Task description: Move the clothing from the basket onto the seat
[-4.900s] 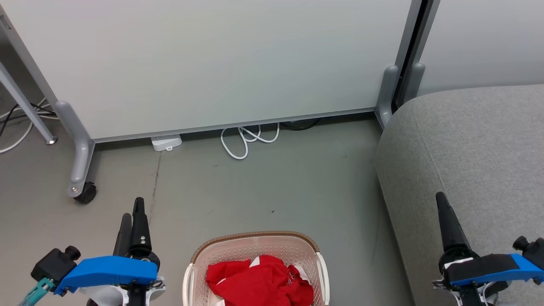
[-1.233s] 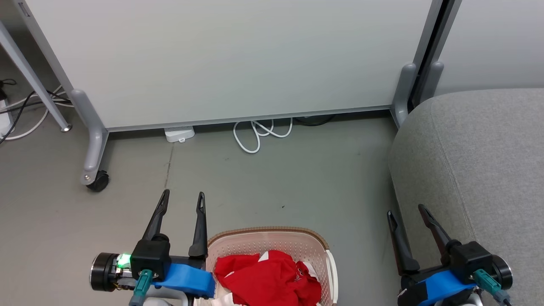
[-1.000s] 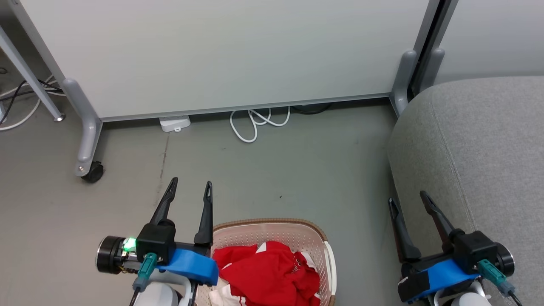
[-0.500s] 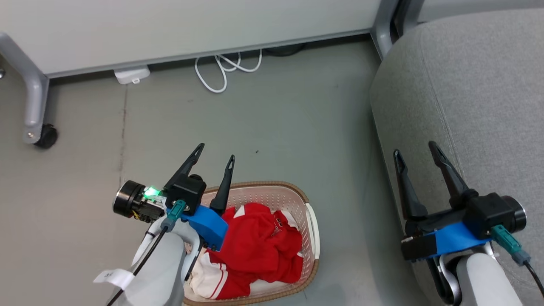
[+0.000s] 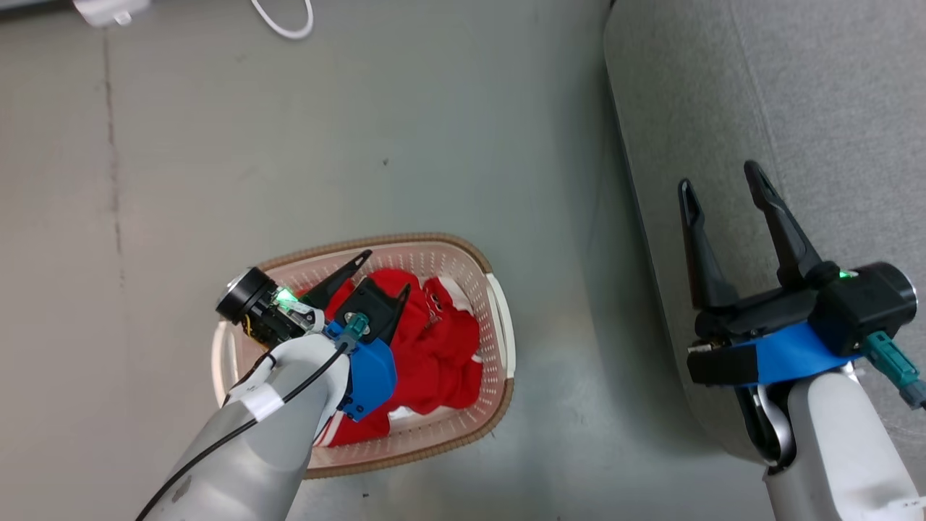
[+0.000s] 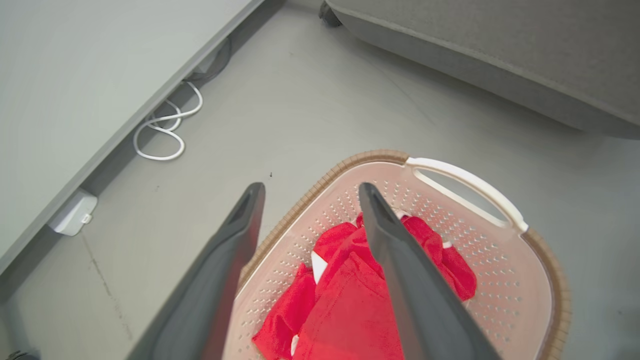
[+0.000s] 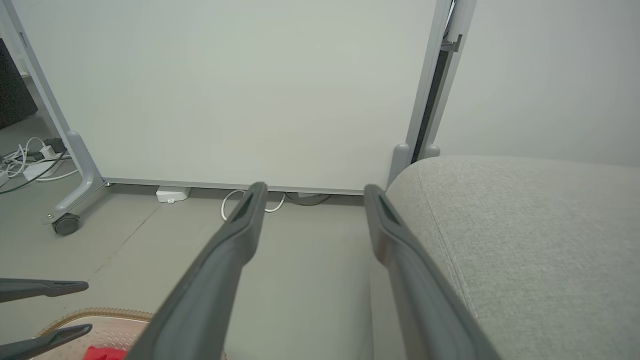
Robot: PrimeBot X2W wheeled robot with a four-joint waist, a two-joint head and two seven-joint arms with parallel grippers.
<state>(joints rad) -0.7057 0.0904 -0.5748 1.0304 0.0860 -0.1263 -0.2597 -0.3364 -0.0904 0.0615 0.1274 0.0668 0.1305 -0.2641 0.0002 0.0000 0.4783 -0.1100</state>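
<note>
The cream basket (image 5: 502,318) with a brown rim stands on the floor, holding the red clothing (image 5: 441,347); a bit of white striped trim shows at the pile's near edge. My left gripper (image 5: 385,271) hangs open over the basket's left half, fingertips well above the fabric and holding nothing. From the left wrist, the open left gripper (image 6: 311,187) points down at the clothing (image 6: 345,295) inside the basket (image 6: 465,175). My right gripper (image 5: 719,177) stands open and empty at the left edge of the grey seat (image 5: 832,108). The right wrist view looks past the open right gripper (image 7: 315,189) along the seat (image 7: 525,240).
Grey floor lies between basket and seat. A white cable (image 5: 286,22) and a white adapter (image 5: 108,9) lie at the far edge. A pale panel (image 7: 225,90) on a wheeled foot (image 7: 65,225) stands behind, with more cables (image 7: 25,160) to its left.
The head camera has tipped down, so the whole picture has shifted. My left gripper has moved right, over the basket and down towards the clothing. The right gripper stays open by the seat.
</note>
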